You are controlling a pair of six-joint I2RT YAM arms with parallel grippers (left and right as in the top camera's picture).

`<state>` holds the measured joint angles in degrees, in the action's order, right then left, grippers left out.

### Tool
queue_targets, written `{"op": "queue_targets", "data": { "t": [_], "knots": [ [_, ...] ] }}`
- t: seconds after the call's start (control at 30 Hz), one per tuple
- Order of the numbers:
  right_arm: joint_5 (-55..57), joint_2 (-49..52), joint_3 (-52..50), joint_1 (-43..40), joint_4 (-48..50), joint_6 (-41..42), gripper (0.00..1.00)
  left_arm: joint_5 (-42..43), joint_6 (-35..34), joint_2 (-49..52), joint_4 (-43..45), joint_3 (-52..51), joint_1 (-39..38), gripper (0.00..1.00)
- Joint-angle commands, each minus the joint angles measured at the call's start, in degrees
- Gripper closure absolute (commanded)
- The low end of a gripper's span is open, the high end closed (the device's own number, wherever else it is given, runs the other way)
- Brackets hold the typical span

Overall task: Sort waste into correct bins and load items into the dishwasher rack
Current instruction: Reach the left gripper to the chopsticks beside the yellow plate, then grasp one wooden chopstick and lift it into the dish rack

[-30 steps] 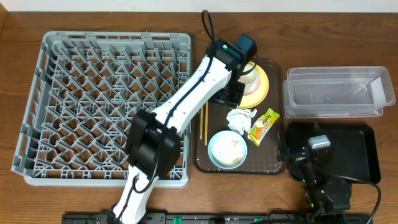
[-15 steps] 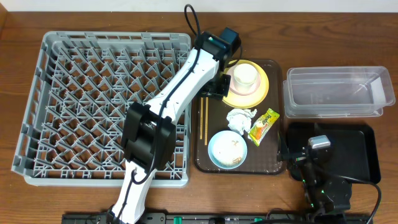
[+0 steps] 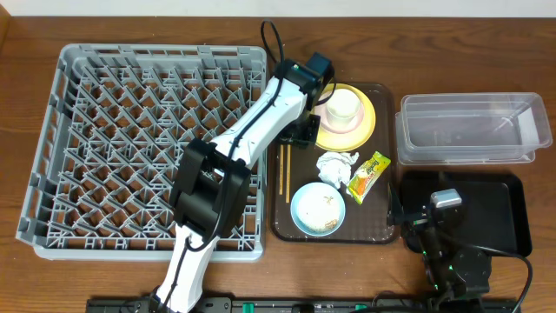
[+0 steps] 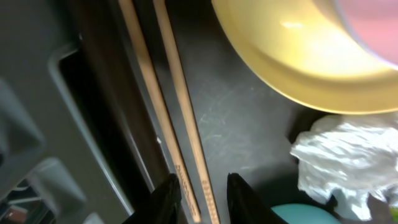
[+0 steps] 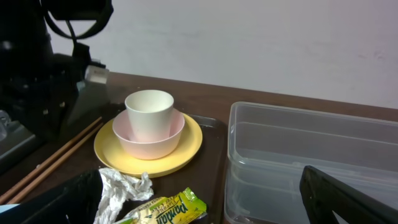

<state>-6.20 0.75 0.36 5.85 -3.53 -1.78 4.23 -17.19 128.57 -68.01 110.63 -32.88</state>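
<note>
The grey dishwasher rack (image 3: 113,54) is occupying the left of the table. The left arm (image 3: 252,139) is stretching across its right side to the dark brown tray (image 3: 373,224). There the left gripper (image 4: 205,198) is hanging over the wooden chopsticks (image 3: 284,174). Its jaws are standing narrow and straddling the ends of the pair, with a slim gap showing beside one stick. The chopsticks are lying side by side along the tray's left edge. Just right of them, the yellow plate (image 3: 367,132) is carrying a pink bowl (image 5: 149,140) with a white cup (image 3: 343,104) nested inside. Nearer the front, the crumpled napkin (image 3: 337,165), the snack wrapper (image 3: 368,174) and the light-blue bowl (image 3: 304,213) holding scraps (image 3: 326,204) are sitting on the same tray. Farther right, the clear tub (image 3: 469,103) is standing behind the black tray (image 3: 512,217). Over the black tray the right gripper (image 5: 196,196) is hovering with jaws spread wide, holding nothing.
</note>
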Motion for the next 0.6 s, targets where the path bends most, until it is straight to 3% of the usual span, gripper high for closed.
{"op": "queue_targets", "data": {
  "t": [0.0, 0.57],
  "knots": [
    [-0.26, -0.04, -0.04, -0.20, -0.15, 0.00, 0.01, -0.90, -0.28, 0.35, 1.57, -2.03, 0.15, 0.71],
    [-0.26, -0.04, -0.04, -0.20, -0.15, 0.00, 0.01, -2.38, -0.31, 0.35, 14.93, -12.94, 0.15, 0.71]
  ]
}}
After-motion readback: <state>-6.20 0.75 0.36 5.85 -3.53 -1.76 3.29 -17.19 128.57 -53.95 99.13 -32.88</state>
